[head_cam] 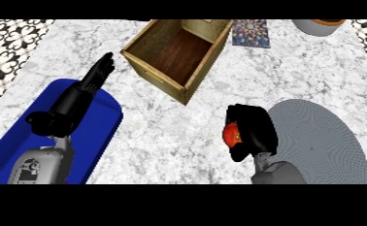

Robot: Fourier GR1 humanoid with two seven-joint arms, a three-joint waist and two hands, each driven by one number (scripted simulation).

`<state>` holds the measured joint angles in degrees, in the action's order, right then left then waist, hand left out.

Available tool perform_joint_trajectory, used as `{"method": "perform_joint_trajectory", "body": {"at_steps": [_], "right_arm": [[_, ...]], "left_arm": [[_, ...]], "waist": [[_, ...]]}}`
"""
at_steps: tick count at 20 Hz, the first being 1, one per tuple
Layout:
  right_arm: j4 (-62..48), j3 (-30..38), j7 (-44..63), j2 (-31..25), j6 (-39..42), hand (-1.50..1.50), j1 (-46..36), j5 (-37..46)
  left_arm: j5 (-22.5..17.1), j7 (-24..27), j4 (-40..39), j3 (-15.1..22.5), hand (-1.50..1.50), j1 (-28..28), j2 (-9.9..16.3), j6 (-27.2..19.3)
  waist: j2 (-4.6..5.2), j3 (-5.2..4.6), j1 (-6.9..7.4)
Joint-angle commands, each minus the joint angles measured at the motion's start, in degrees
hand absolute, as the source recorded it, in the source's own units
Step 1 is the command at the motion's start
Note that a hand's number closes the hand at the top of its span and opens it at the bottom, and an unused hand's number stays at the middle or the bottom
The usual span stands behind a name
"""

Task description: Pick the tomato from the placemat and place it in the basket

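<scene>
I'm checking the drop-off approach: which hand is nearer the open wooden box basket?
Left. The left hand sits just beside the open wooden box basket, at its left, fingers straight. The right hand, curled round the red tomato, is farther, below the basket's near corner.

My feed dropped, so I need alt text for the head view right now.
The right hand is curled round the red tomato beside the grey placemat. The wooden basket stands ahead; the left hand rests open.
</scene>
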<state>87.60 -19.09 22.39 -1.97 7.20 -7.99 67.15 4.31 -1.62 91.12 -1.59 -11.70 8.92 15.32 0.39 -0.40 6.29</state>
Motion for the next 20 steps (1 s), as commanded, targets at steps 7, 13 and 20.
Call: {"method": "perform_joint_trajectory", "body": {"at_steps": [7, 13, 20], "right_arm": [[6.0, -11.3, 21.3, 2.0, -15.8, 1.50, -16.2, -10.9], [8.1, -15.8, 35.0, 2.0, -26.1, 1.50, -28.2, -9.9], [2.9, -15.5, 49.5, 2.0, -28.6, 1.50, -41.9, -8.4]], "left_arm": [[0.1, 0.3, -1.1, 2.6, 0.00, -2.3, -1.4, 1.3], [0.4, -0.6, -2.3, 2.8, 0.00, -3.7, -1.6, 1.1], [1.6, -0.6, -3.7, 3.7, 0.00, -4.6, -2.3, 0.5]], "waist": [[0.12, 0.55, 4.54], [-0.60, 0.09, 4.53], [-0.62, -0.18, 3.31]]}}
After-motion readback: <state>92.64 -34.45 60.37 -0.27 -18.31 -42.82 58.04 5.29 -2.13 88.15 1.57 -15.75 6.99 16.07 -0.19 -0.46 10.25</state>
